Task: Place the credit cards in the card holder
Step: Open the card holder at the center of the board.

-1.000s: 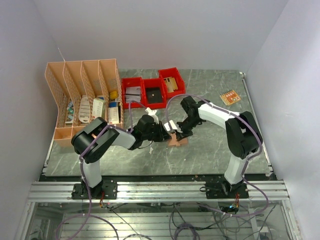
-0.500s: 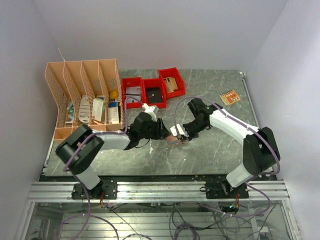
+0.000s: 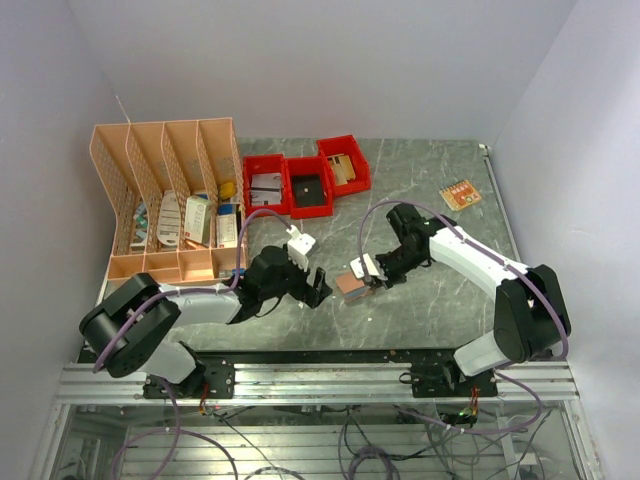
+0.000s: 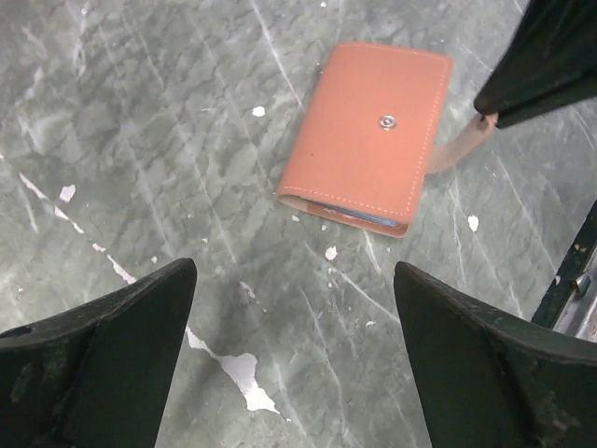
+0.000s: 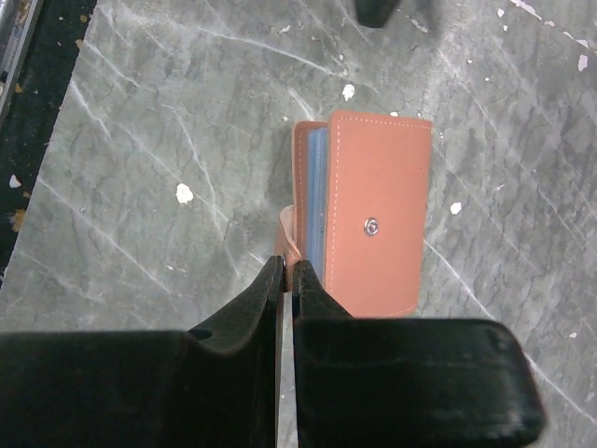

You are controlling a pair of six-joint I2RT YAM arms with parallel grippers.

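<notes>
The card holder is held folded shut just above the marble table, snap stud facing up. A light blue credit card edge shows between its panels, also seen at the open side. My right gripper is shut on the holder's snap tab. My left gripper stands wide open a short way left of the holder, with only bare table between its fingers.
A peach desk organizer stands at the back left. Three red bins sit behind the arms. A small orange flat item lies at the back right. The table's near edge runs just below the left gripper.
My left gripper has opened wide and drawn back left, away from the card holder. The right gripper stays shut on the tab, and it has risen a little.
</notes>
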